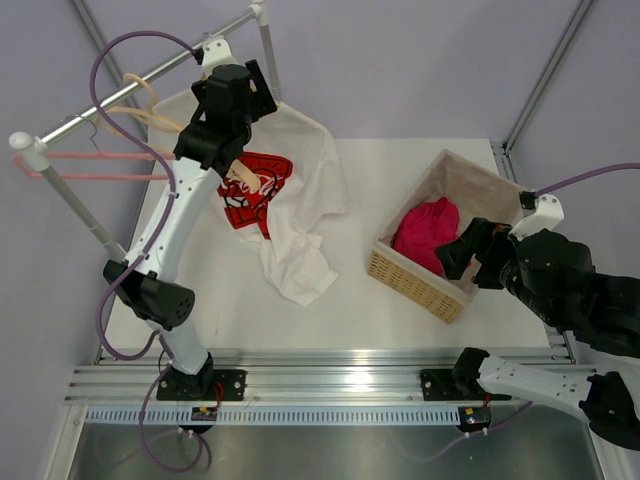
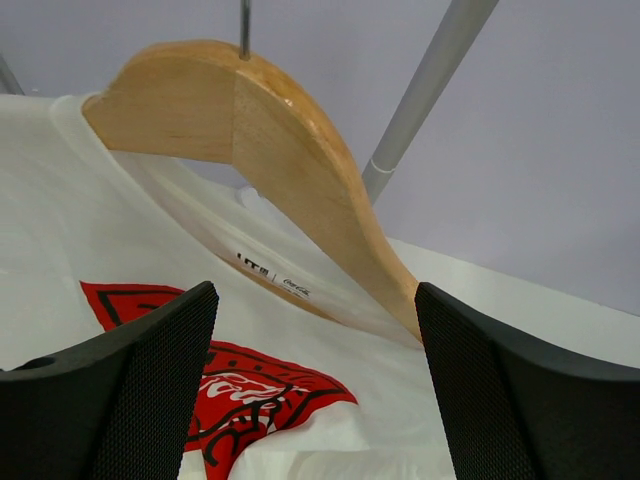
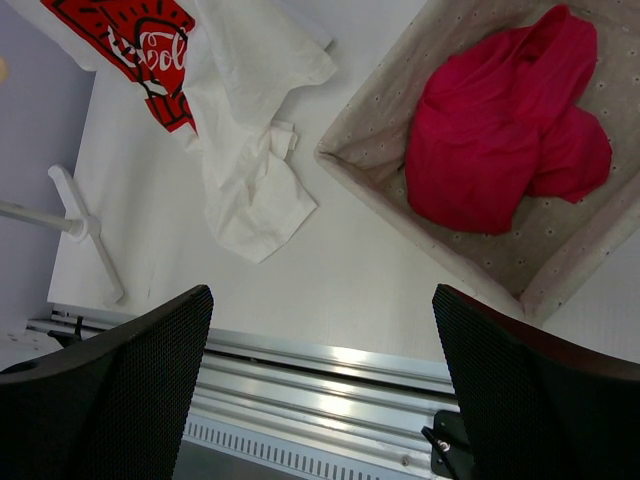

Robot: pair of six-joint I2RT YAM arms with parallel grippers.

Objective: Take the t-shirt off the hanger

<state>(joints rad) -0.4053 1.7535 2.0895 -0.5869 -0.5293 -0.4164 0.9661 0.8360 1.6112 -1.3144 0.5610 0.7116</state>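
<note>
The white t-shirt (image 1: pixel 300 190) with a red logo hangs from the rack and trails onto the table. It also shows in the left wrist view (image 2: pixel 120 250) and the right wrist view (image 3: pixel 250 150). The wooden hanger (image 2: pixel 290 150) hangs by its metal hook. Its near arm is bare on top and its tip runs into the shirt's neck opening. My left gripper (image 1: pixel 238 160) is open at the collar (image 2: pixel 315 400), with the hanger's tip just inside the right finger (image 2: pixel 520 390). My right gripper (image 1: pixel 462 250) is open and empty above the basket's near edge (image 3: pixel 320 400).
A wicker basket (image 1: pixel 400 272) at the right holds a red cloth (image 1: pixel 425 235); both also show in the right wrist view, the basket (image 3: pixel 360 180) and the red cloth (image 3: pixel 500 130). The rack's rail (image 1: pixel 110 110) carries a thin pink hanger (image 1: pixel 100 165). The rack's foot (image 3: pixel 75 225) stands on the table's left.
</note>
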